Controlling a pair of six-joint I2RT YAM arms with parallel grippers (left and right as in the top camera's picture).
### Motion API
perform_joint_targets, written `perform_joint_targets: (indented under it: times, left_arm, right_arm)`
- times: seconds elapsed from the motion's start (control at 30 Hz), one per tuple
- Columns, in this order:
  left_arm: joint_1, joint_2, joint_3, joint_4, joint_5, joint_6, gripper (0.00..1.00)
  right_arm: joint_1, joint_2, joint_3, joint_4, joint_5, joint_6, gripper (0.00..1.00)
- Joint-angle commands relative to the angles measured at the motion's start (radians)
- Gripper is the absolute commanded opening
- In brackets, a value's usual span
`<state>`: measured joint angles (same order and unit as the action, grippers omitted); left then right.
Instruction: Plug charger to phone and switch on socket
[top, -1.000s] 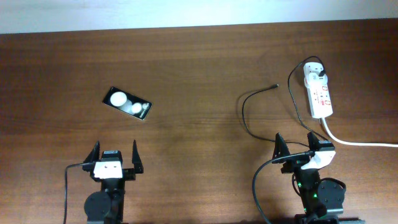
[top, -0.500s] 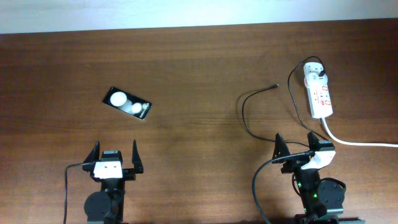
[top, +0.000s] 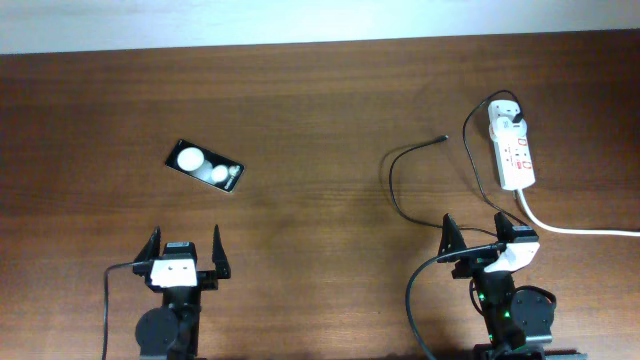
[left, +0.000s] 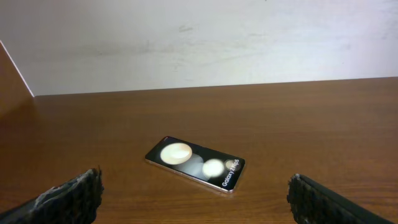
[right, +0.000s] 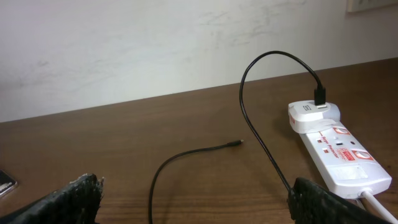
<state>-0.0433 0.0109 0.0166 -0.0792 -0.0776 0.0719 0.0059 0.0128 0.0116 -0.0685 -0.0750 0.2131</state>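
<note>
Right gripper (top: 474, 228) and left gripper (top: 185, 240) both apart, empty. Right: pinch charger (top: 436, 140) just behind its tip, toward the surface's right edge.

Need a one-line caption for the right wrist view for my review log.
Right tool open and empty over the table; charger plugged into the socket, its connector tip lying loose.

A dark brown wood-grain table (top: 300, 100) stretches out ahead of the left claw (top: 185, 240) and the right claw (top: 474, 228). Beyond its far edge rises a pale off-white wall (left: 199, 37), faintly scuffed. High to the right of the right claw sits a pale plate (right: 372, 5), possibly a wall fitting. The light is soft and even.
</note>
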Motion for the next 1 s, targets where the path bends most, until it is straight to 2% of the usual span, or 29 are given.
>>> perform_joint_targets:
  times: [0.0, 0.97]
  left_arm:
    - [0.004, -0.005, -0.007, 0.0, 0.014, 0.016, 0.99]
    - [0.004, -0.005, -0.002, -0.005, 0.014, -0.01, 0.99]
  right_arm:
    - [0.007, -0.005, -0.006, -0.004, 0.009, 0.005, 0.98]
    - [0.007, -0.005, -0.006, -0.004, 0.009, 0.005, 0.99]
